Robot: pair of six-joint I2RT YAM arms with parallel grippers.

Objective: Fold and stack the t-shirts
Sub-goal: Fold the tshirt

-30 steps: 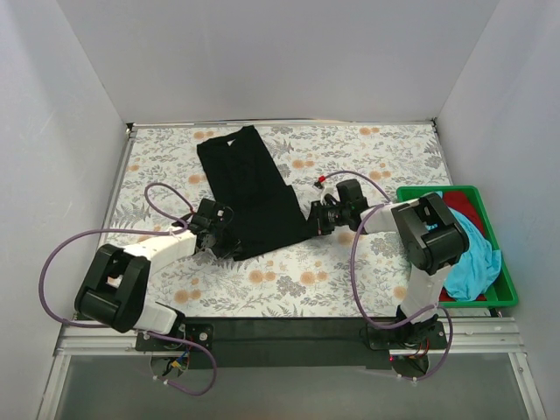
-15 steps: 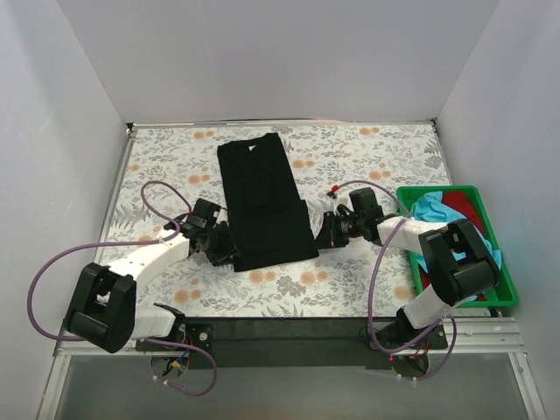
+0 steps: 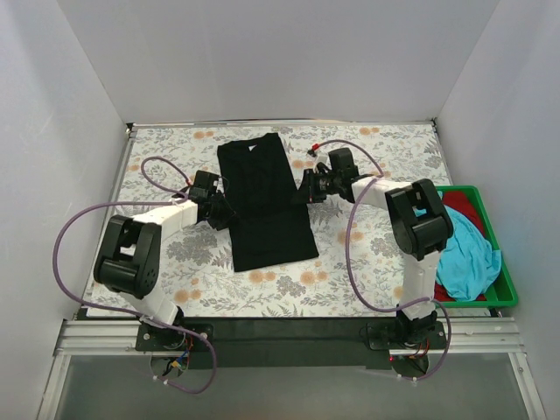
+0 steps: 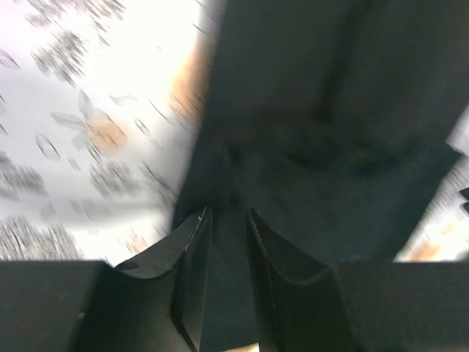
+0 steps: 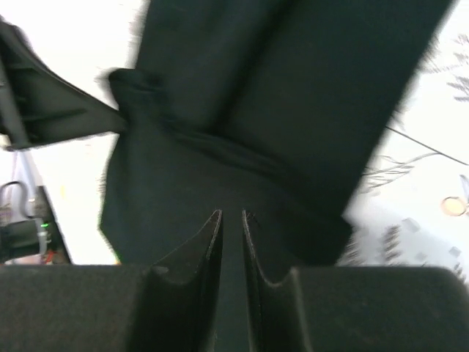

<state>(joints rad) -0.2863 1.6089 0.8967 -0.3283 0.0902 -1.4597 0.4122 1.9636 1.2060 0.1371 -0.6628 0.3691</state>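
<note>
The black t-shirt lies folded into a long strip on the flowered table, collar at the far end. My left gripper is at the middle of its left edge. Its fingers stand close together on a bunch of black cloth at the tips. My right gripper is at the middle of the right edge, its fingers almost together on the same shirt. A crease runs across the cloth between the two grippers. A turquoise t-shirt and a red one lie crumpled in the tray.
The green tray stands at the table's right edge, next to the right arm's elbow. White walls close off the back and both sides. Purple cables loop over the table beside both arms.
The black shirt swung from slanted to straight. Both grippers then moved from its near hem up along its edges to its middle. The right arm's elbow swung off the tray.
</note>
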